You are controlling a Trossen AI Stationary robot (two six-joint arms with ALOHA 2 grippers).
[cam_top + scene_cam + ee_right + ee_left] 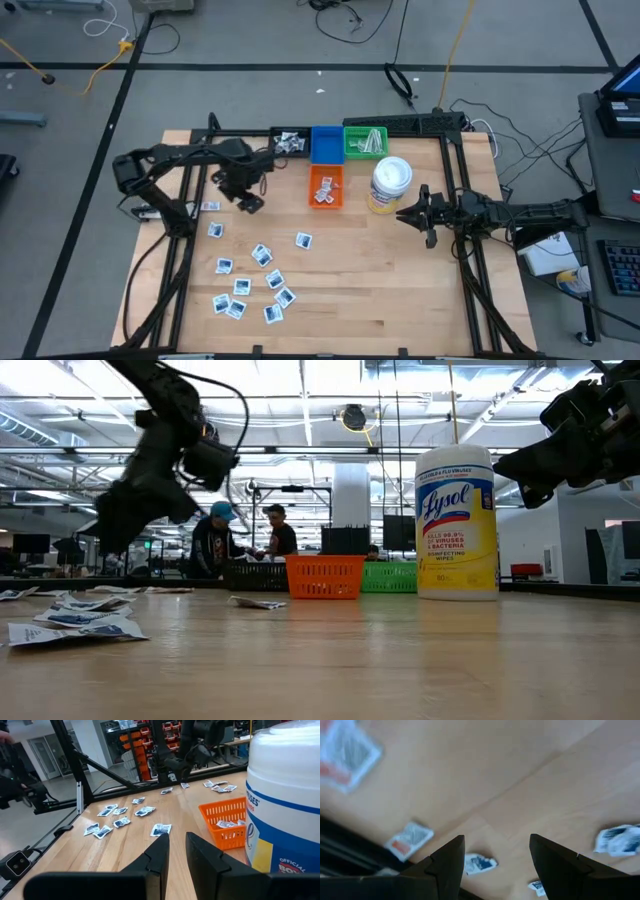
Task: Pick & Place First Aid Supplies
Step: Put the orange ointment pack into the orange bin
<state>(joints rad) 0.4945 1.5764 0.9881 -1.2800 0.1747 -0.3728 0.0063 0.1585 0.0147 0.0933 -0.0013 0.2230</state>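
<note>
Several small white first aid packets (262, 255) lie flat and scattered on the near left part of the wooden table; the left wrist view shows some below the fingers (480, 864). My left gripper (250, 203) hangs above the table just beyond this scatter, pointing steeply down, open, with nothing between its fingers (496, 855). My right gripper (405, 213) waits level beside the Lysol canister (389, 185), a narrow empty gap between its fingers (177, 851).
An orange basket (312, 175) with a few packets stands mid-table. Black (290, 142), blue (325, 143) and green (365, 142) bins line the far edge. Black frame rails (180, 215) run along both table sides. People stand in the room behind (215, 540).
</note>
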